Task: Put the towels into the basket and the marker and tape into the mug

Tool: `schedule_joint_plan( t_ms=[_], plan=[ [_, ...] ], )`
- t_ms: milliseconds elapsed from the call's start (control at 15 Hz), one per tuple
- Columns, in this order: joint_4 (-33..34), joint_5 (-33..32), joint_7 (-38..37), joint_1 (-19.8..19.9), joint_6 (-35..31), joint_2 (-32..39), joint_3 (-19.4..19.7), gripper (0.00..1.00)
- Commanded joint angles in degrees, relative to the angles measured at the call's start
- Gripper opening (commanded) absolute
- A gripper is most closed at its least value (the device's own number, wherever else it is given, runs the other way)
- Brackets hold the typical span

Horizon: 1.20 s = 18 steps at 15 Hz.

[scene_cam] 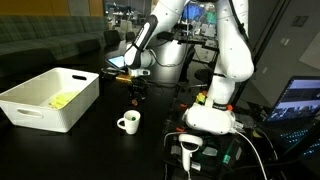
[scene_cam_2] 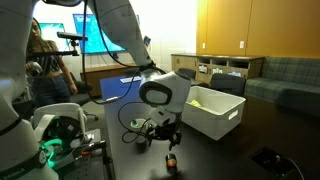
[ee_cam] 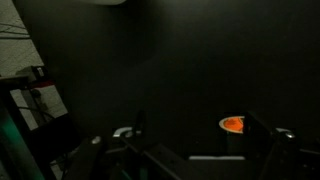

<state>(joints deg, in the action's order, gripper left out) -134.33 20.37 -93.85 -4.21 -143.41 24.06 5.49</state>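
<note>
We see a black table (scene_cam: 95,150) in a dim room, with a dark sofa (scene_cam: 40,48) behind it, a wooden wall (scene_cam_2: 240,28) off to one side, and lit screens (scene_cam_2: 70,25) beyond the arm in an exterior view. An open laptop (scene_cam: 300,100) glows at the table's edge. The white basket (scene_cam: 45,108) stands on the table, well apart from the robot's base, and the yellow towel (scene_cam: 62,100) lies inside it; the basket's wall hides whatever else may be in there. The white mug (scene_cam: 128,122) stands upright on the table, between the basket and the base. The gripper (scene_cam: 135,92) hangs just above the table near the mug, its jaws spread wide with nothing held between them. In the wrist view a small orange thing (ee_cam: 232,124) lies on the dark surface close to one finger; it is too blurred for us to say what it is. The wrist view is mostly black, and a pale rim at its top edge is cut off.
</note>
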Motion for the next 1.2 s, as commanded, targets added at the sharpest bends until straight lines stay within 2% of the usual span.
schedule_joint_plan(
  t_ms=[0,467,1133],
  plan=[
    [1.8,-1.5,-3.1,-1.0,-1.5,2.0,-0.4,1.00],
    [1.9,-1.3,-5.2,-2.4,-5.0,4.5,-0.3,1.00],
    [1.4,-4.2,-8.1,-3.1,-9.1,4.5,1.7,1.00]
  ],
)
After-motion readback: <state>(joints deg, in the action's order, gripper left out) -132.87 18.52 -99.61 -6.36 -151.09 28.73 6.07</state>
